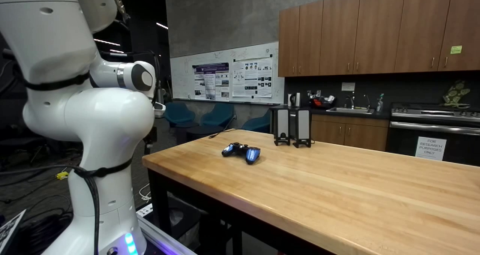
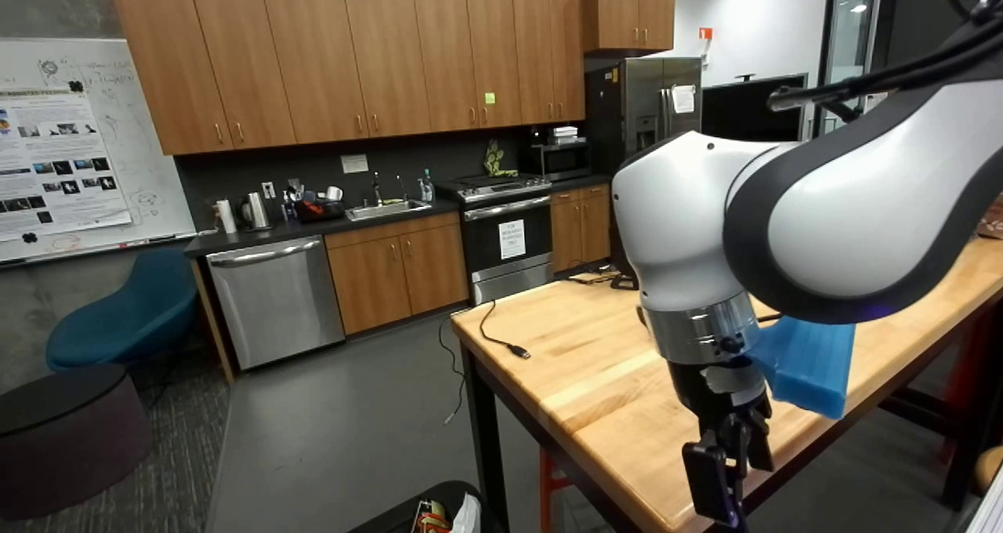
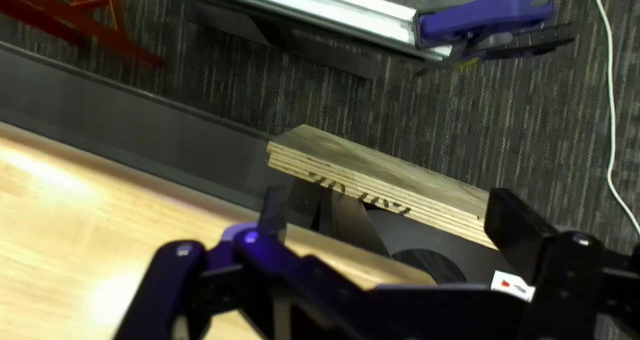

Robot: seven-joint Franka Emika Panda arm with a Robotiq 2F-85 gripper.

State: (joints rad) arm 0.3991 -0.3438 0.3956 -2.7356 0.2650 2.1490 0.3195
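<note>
Claw [image 3: 389, 215] was spread wide, nothing between its fingers. It hung beside a corner of the worktop [image 1: 337, 195]; whether it touched the edge or stood clear, couldn't tell. Object on top: game controller [image 1: 241, 150] with blue grips, lying in from that corner, well apart from the claw. Speakers [image 1: 303, 125], a pair, stood farther back.

Step, my read: positioning with an empty claw, no grasp under way. Next move called for getting clear of the edge and coming in over the worktop, fingers apart, before any pick. Clipping the edge looked like the main risk.

View differences: in an exterior view the controller was plain, but the lower links [image 1: 112, 112] hid most of the claw. In an exterior view the fingertips [image 2: 707, 478] showed from the side, plus a blue piece [image 2: 815, 360] at the wrist; the forearm [image 2: 878, 204] and wrist probably blocked the controller. Cable plug [image 2: 517, 351] lay on the worktop in both exterior views. Only the wrist view gave the plywood board [image 3: 380, 177], hand-marked on its edge, and the purple clamp [image 3: 490, 15]. Board sat past the fingers, apparently lower than the worktop, not gripped.
</note>
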